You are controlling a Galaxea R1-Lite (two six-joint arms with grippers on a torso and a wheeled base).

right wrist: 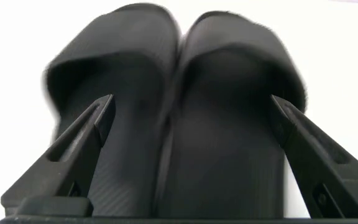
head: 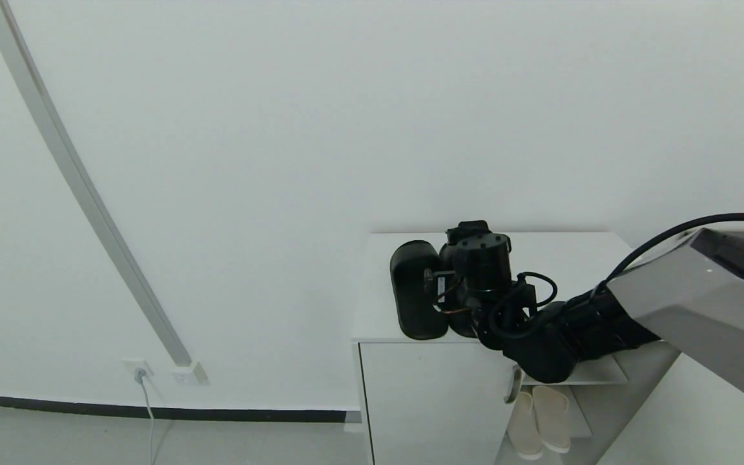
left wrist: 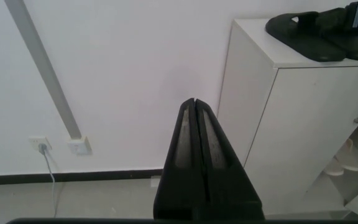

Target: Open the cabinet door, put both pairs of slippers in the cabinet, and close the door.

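White wall, white cabinet [head: 430, 400]. Black slippers [head: 417, 290] on its top, right gripper [right wrist: 191, 102] spread astride both; white slippers [head: 540, 420] inside. Left gripper [left wrist: 194, 109] pressed together beside the cabinet. Risk: an uneven squeeze drops one slipper.

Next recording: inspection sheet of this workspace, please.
Surface: flat top of the white boxy cabinet.
Job's things: pair of black ribbed slide slippers on the cabinet top; pair of white slide slippers on a shelf inside the open right compartment; left door closed.
Clutter: nothing seen.
Grippers: right gripper open, fingers either side of the black slippers; left gripper shut, empty, off to the cabinet's side.
Cables: white cord from a wall socket; black cable along the right arm.
Surroundings: white wall, slanted grey trunking, black skirting strip.
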